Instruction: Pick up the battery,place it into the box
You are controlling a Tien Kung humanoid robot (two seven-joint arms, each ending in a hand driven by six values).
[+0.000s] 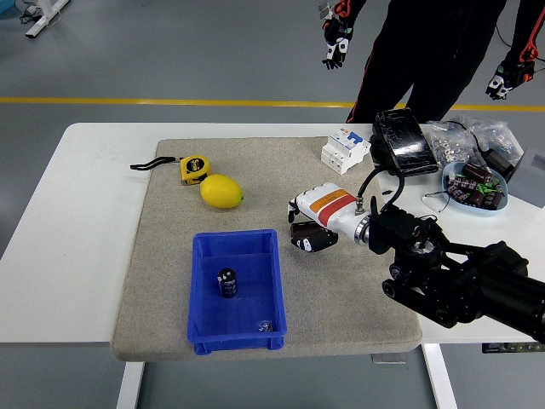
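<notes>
A dark cylindrical battery [301, 230] lies on the grey mat [162, 256], just right of the blue box [204, 328]. My right hand [308, 232], white with an orange stripe, is over the battery with its fingers [310, 244] curled around it. The battery rests low, at mat level. The blue box stands at the front middle of the mat. It holds another dark battery [226, 282] and a small clear item [265, 325]. My left arm is not in view.
A lemon [221, 191] and a yellow tape measure [194, 169] lie behind the box. A white circuit breaker [345, 152], a black case [402, 141], plastic bags [464, 136] and a bowl of batteries [477, 189] are at back right. A person stands beyond, gloved hand [335, 43] raised.
</notes>
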